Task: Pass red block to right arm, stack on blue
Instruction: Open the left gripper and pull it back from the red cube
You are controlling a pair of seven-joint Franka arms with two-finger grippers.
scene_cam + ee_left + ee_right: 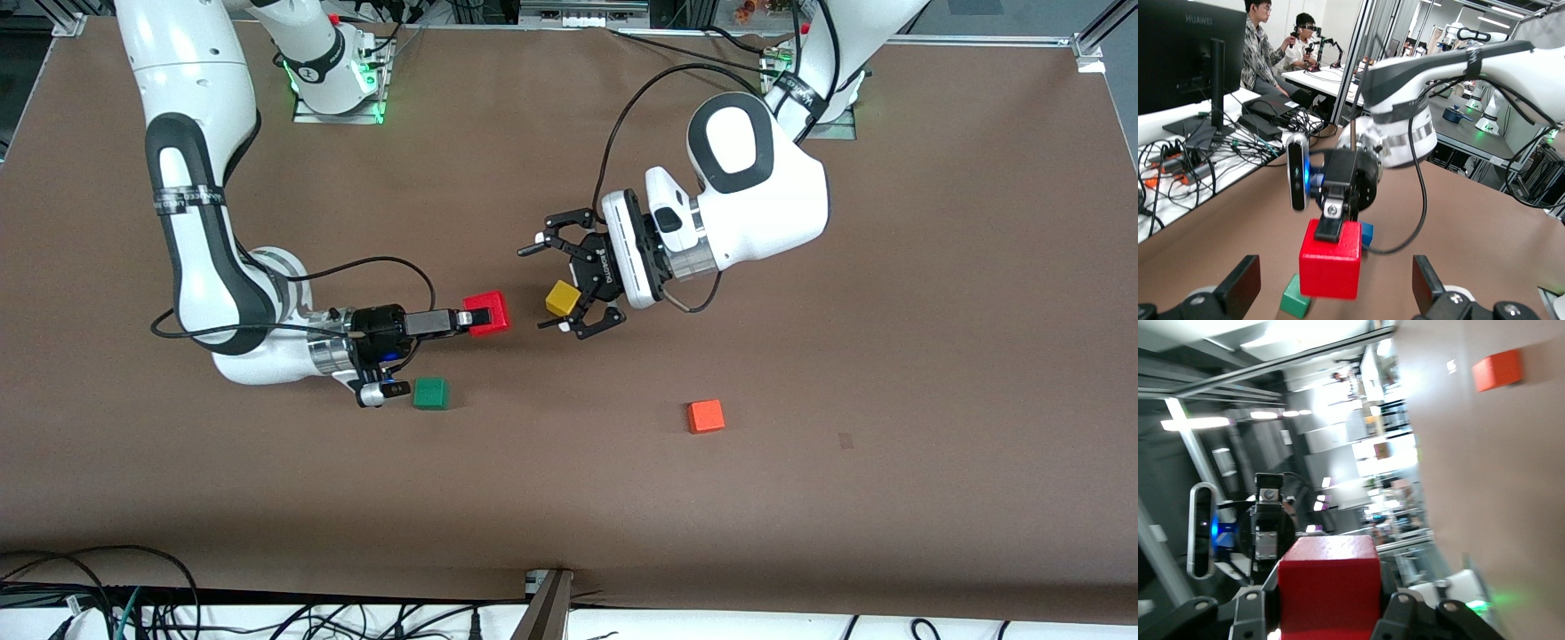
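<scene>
My right gripper (478, 316) is shut on the red block (488, 313) and holds it above the table, with one slim finger across its top. In the left wrist view the red block (1331, 261) hangs in front of my left gripper (1335, 292), clear of its fingers (1241, 288). My left gripper (542, 287) is open and empty, facing the block at a short gap. The blue cube (1367, 235) lies on the table under the right hand and is hidden in the front view. The red block fills the lower middle of the right wrist view (1329, 587).
A green cube (430, 393) lies beside the right wrist and also shows in the left wrist view (1294, 301). A yellow cube (562, 298) shows by the left gripper's jaws. An orange cube (705, 416) lies nearer the front camera and also shows in the right wrist view (1497, 370).
</scene>
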